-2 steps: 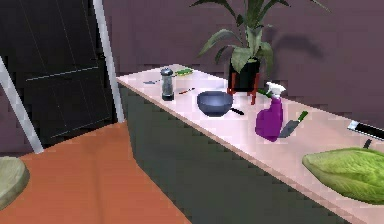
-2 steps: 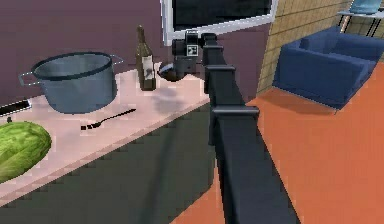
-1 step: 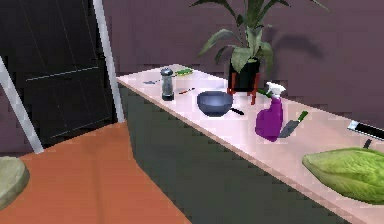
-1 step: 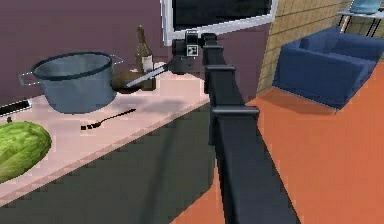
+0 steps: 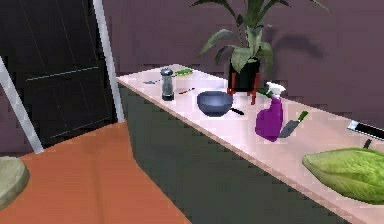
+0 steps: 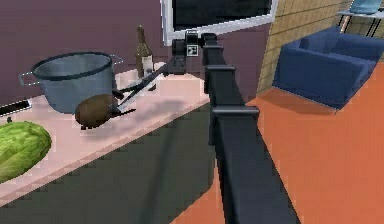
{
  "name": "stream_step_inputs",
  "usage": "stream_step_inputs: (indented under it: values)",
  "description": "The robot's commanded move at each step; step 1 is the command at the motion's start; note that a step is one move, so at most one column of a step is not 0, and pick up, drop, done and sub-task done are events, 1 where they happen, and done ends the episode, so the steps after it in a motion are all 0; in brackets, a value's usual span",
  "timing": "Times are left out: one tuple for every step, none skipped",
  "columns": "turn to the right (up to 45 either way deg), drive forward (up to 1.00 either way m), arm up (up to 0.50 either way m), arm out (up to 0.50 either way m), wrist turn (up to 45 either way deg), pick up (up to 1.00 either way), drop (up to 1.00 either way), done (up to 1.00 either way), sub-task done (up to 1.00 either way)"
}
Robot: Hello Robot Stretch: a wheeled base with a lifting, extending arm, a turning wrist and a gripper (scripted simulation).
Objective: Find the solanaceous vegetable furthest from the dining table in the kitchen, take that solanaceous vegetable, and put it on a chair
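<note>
A brown, rounded potato-like vegetable (image 6: 93, 110) lies at the far end of my gripper (image 6: 122, 99), over the pink countertop (image 6: 165, 108) in the arm side view. My dark arm bar rises from the bottom edge to two white marker squares, and the thin fingers (image 6: 140, 86) slant down-left toward the vegetable. With the counter right behind it, I cannot tell whether the gripper holds it.
Behind the vegetable stand a grey pot (image 6: 72, 76) and a dark bottle (image 6: 143, 50); a lettuce (image 6: 18, 150) lies at the left. A blue sofa (image 6: 325, 60) sits across orange floor. Ahead, the counter (image 5: 235, 140) carries a dark bowl (image 5: 213, 102), purple spray bottle (image 5: 270, 115), plant (image 5: 245, 50) and lettuce (image 5: 350, 170).
</note>
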Motion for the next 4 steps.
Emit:
stream_step_inputs:
  values:
    - [0.0, 0.00, 0.00, 0.00, -27.0, 0.00, 0.00, 0.00, 0.00]
    - [0.0, 0.00, 0.00, -0.46, 0.0, 0.00, 0.00, 0.00, 0.00]
    - [-45.0, 0.00, 0.00, 0.00, 0.0, 0.00, 0.00, 0.00, 0.00]
    - [-45.0, 0.00, 0.00, 0.00, 0.0, 0.00, 0.00, 0.00, 0.00]
